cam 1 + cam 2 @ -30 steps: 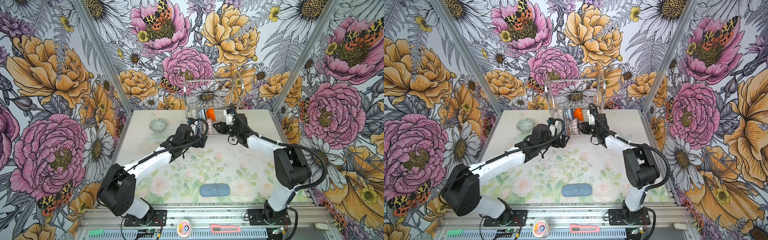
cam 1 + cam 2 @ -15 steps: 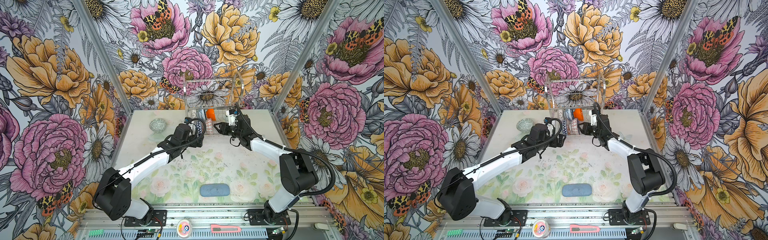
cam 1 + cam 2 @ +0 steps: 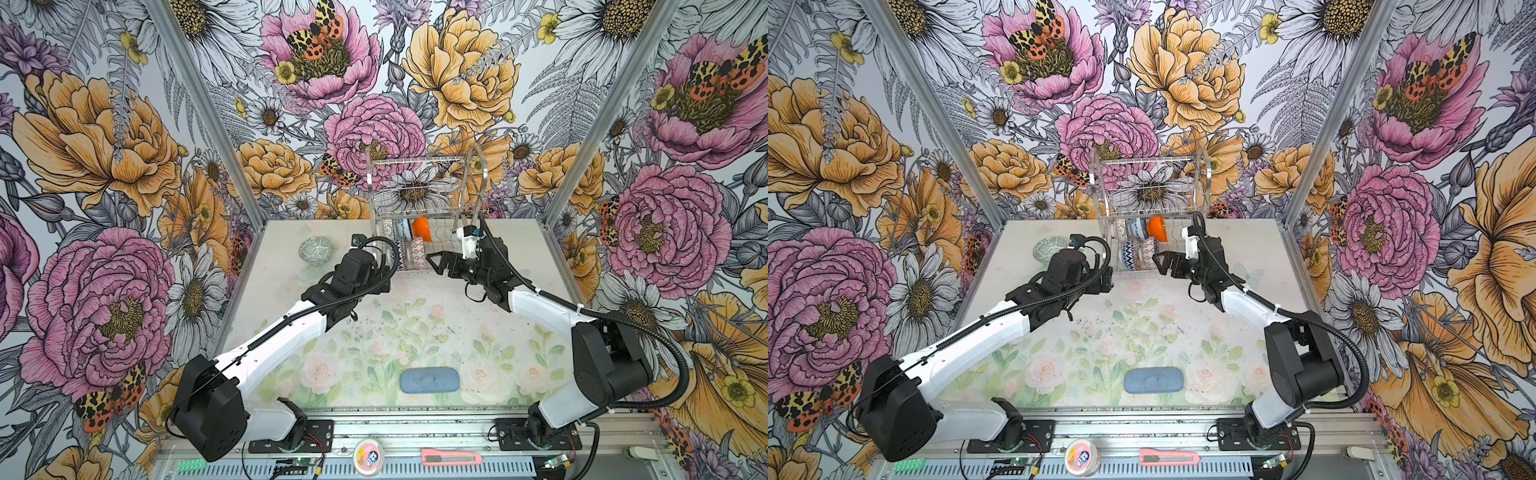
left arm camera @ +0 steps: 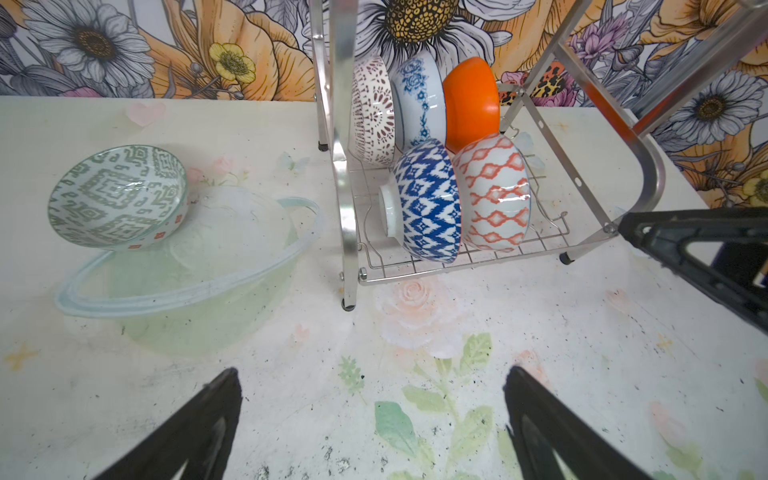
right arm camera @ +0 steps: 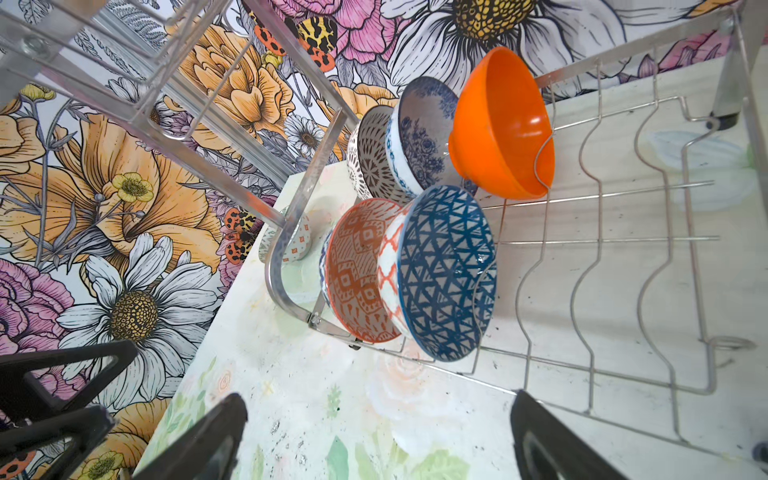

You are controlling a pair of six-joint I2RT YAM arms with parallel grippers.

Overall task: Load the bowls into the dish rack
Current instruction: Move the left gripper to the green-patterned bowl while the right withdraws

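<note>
Both grippers are hanging wide open and holding nothing. Five bowls (image 4: 428, 199) are standing on their edges in the bottom shelf of the rack (image 4: 345, 166), just ahead of the right gripper (image 5: 378, 397). The sixth one, the green bowl (image 4: 116, 195), is sitting upright on the table. It is ahead of the left gripper (image 4: 372, 374), off to the side away from the rack.

The green bowl is looking steady. A small bump from a finger could be sending it sliding across the table (image 4: 540, 332). The right gripper is sitting very near the rack's front corner. A knock there could be shaking the bowls, which are leaning on each other.

In both top views the left gripper's fingers are hiding under its wrist. The back bowls are partly hiding behind the rack's frame.
</note>
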